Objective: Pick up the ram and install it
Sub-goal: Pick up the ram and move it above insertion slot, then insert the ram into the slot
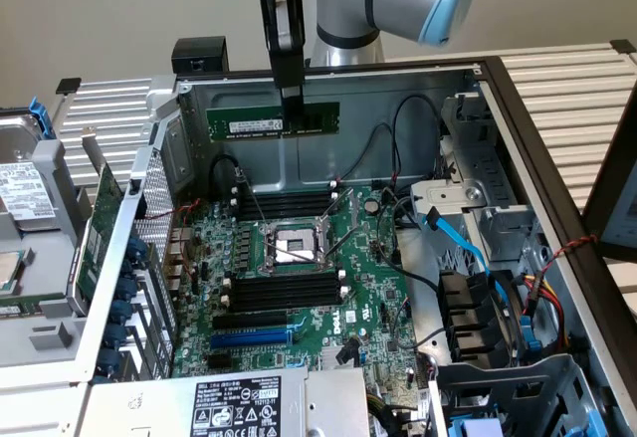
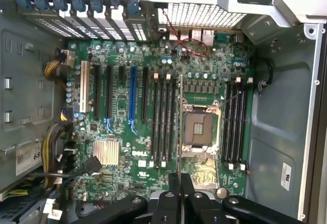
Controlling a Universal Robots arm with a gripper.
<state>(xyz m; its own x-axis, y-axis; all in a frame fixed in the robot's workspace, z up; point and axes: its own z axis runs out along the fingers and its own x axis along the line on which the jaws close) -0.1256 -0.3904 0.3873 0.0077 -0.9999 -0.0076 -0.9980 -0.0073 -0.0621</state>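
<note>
The ram (image 1: 249, 122) is a narrow green stick with a white label, held lengthwise and level in the air above the open computer case. My gripper (image 1: 293, 109) is shut on it a little right of its middle in the exterior view. Below lies the green motherboard (image 1: 368, 288) with black memory slots (image 1: 284, 293) on both sides of the CPU socket (image 1: 292, 248). In the wrist view the ram (image 2: 180, 127) appears edge-on as a thin line rising from my gripper (image 2: 180, 185), between the CPU socket (image 2: 199, 129) and one bank of memory slots (image 2: 164, 122). The other slots (image 2: 234, 122) lie beyond the socket.
Black and blue cables (image 1: 468, 248) run over the board's right side in the exterior view, beside a drive cage (image 1: 488, 327). A power supply (image 1: 234, 407) sits at the front. A green expansion card (image 1: 100, 228) and a hard drive (image 1: 25, 193) rest outside the case.
</note>
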